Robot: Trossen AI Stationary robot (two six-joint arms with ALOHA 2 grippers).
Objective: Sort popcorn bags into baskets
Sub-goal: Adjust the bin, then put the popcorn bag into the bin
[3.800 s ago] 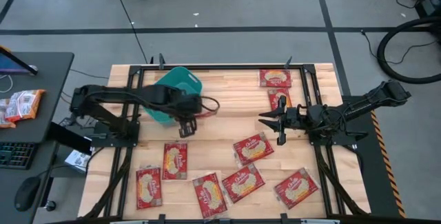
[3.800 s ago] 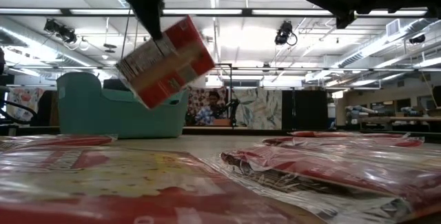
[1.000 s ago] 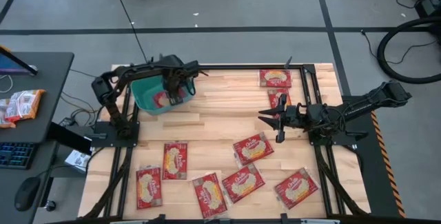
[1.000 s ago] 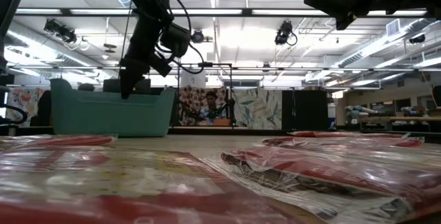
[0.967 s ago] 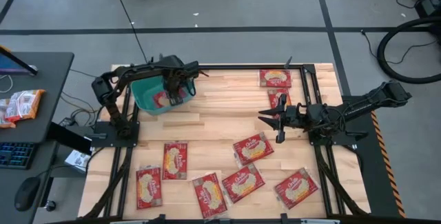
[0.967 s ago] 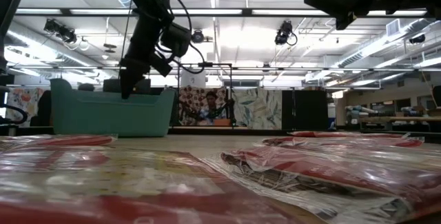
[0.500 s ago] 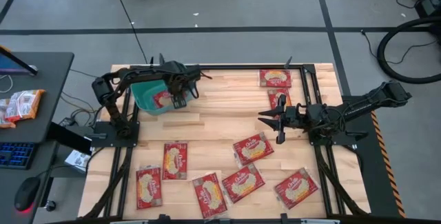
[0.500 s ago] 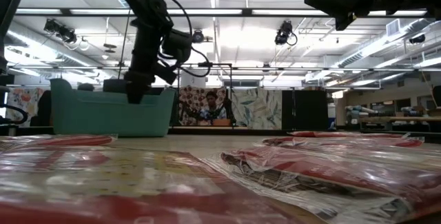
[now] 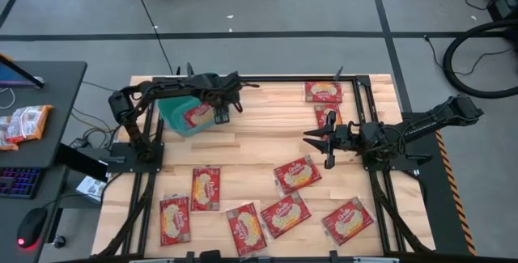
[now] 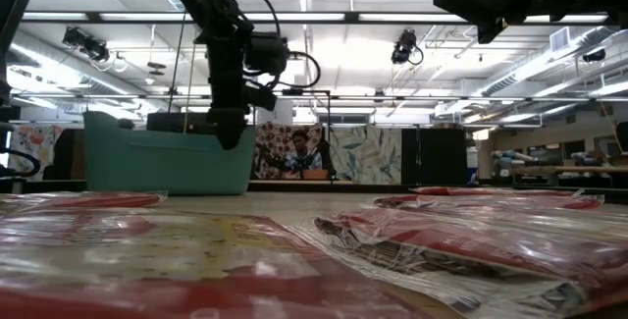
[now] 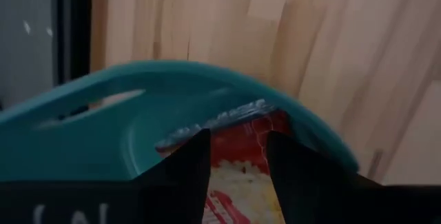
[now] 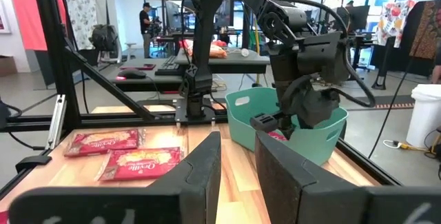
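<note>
In the far left corner of the table [image 9: 267,133] you see the teal basket [image 9: 170,111], and at least one popcorn bag [image 9: 197,115] lies inside it; whether more bags are under it, the pictures do not show. Your left gripper [image 9: 221,112] hangs at the basket's inner edge, just over the rim. Its fingers are apart with a narrow gap and hold nothing; in the left wrist view the bag in the basket [image 11: 241,182] shows between them, lower down.

Most of the work is not yet done, I judge. Six bags lie on the near half of the table, for example one near the middle [image 9: 296,174] and one at the near left [image 9: 174,220]. Two more lie at the far right side [image 9: 323,91], one of them partly hidden behind your right gripper [image 9: 317,143]. The right gripper waits there with fingers slightly apart and empty. So about eight bags remain for you to carry to the basket.
</note>
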